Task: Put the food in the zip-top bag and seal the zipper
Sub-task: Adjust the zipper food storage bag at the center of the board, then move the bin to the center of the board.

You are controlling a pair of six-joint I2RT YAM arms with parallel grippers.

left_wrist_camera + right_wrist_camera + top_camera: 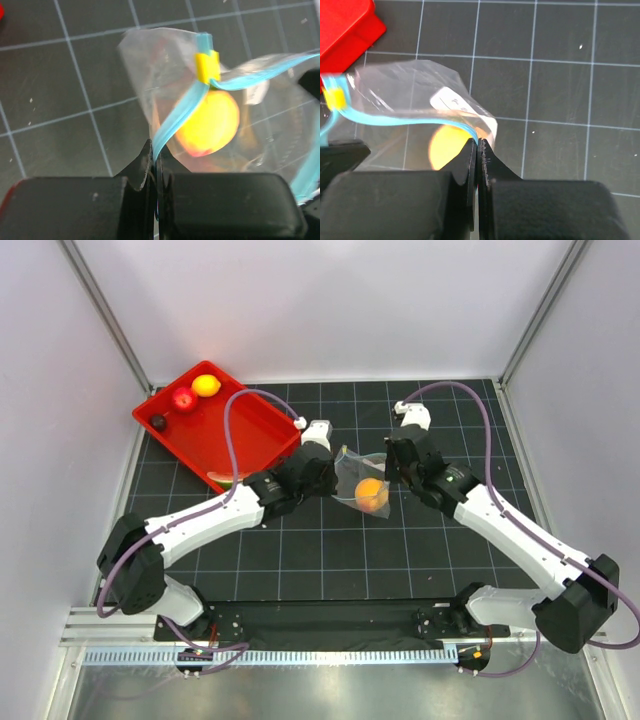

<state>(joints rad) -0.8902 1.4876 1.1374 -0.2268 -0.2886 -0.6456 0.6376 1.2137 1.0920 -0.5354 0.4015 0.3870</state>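
The zip-top bag [356,468] hangs between my two grippers over the mat's middle, with the orange ball [371,493] inside it. My left gripper [334,473] is shut on the bag's left end; in the left wrist view its jaws [156,150] pinch the teal zipper [175,125] below a yellow slider [207,66], and the ball [210,122] glows behind. My right gripper [389,468] is shut on the right end, pinching the zipper [410,121] at the fingertips [479,142], the ball [445,145] beside them. The lemon [206,385], red apple [183,398] and dark fruit [158,422] lie in the tray.
The red tray [250,430] sits at the back left of the black gridded mat, a watermelon wedge [228,478] at its near edge. Its corner [345,25] shows in the right wrist view. White walls enclose the table on three sides.
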